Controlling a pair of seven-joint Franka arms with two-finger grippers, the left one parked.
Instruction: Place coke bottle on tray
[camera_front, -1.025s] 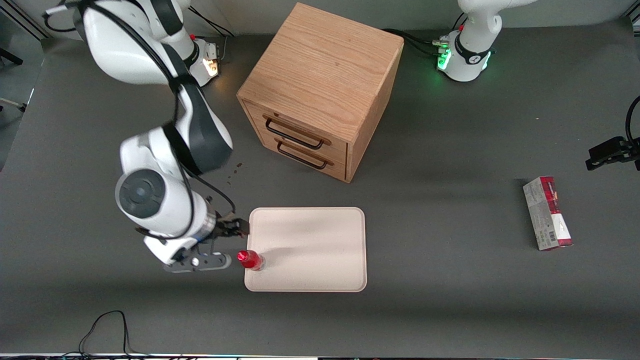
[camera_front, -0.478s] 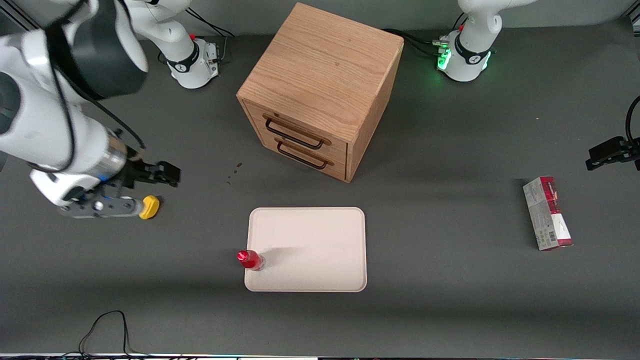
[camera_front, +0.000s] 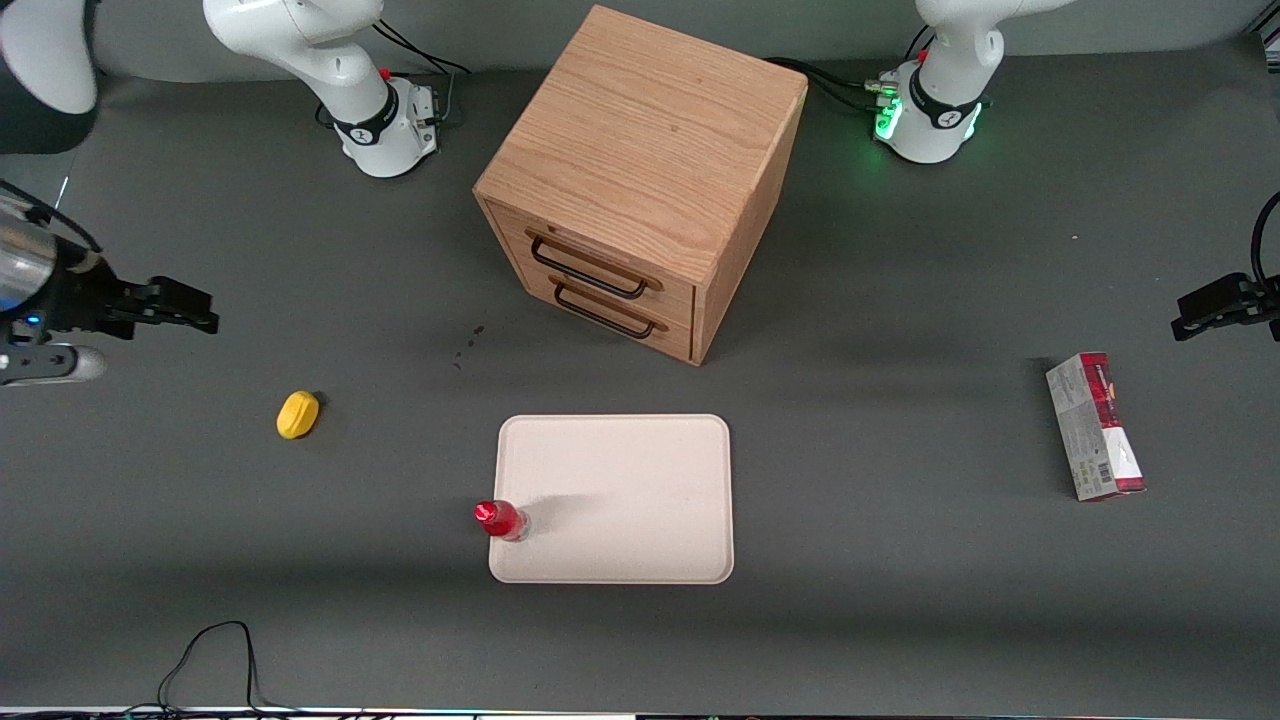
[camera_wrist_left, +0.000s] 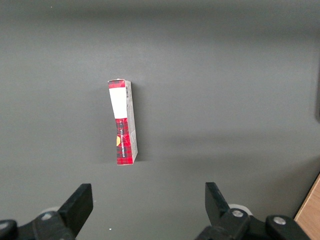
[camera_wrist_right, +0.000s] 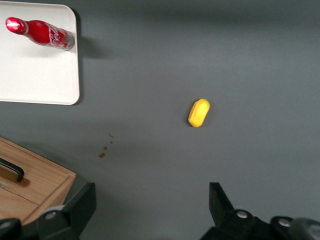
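Observation:
The coke bottle (camera_front: 500, 520), slim and red with a red cap, stands upright on the cream-white tray (camera_front: 630, 490), at the tray's corner nearest the front camera and toward the working arm's end. It also shows on the tray (camera_wrist_right: 35, 70) in the right wrist view (camera_wrist_right: 42, 33). My gripper (camera_front: 190, 308) is open and empty, high above the table at the working arm's end, well away from the tray and bottle. In its wrist view the gripper (camera_wrist_right: 150, 200) holds nothing between its wide-apart fingers.
A yellow lemon-shaped object (camera_front: 297, 414) lies on the table between my gripper and the tray, also in the right wrist view (camera_wrist_right: 199, 112). A wooden two-drawer cabinet (camera_front: 640, 180) stands farther from the front camera than the tray. A red-and-grey carton box (camera_front: 1095, 425) lies toward the parked arm's end.
My gripper has drawn away from the bottle, rising and moving out toward the working arm's end of the table. The yellow object has come into view. The bottle and tray have not moved.

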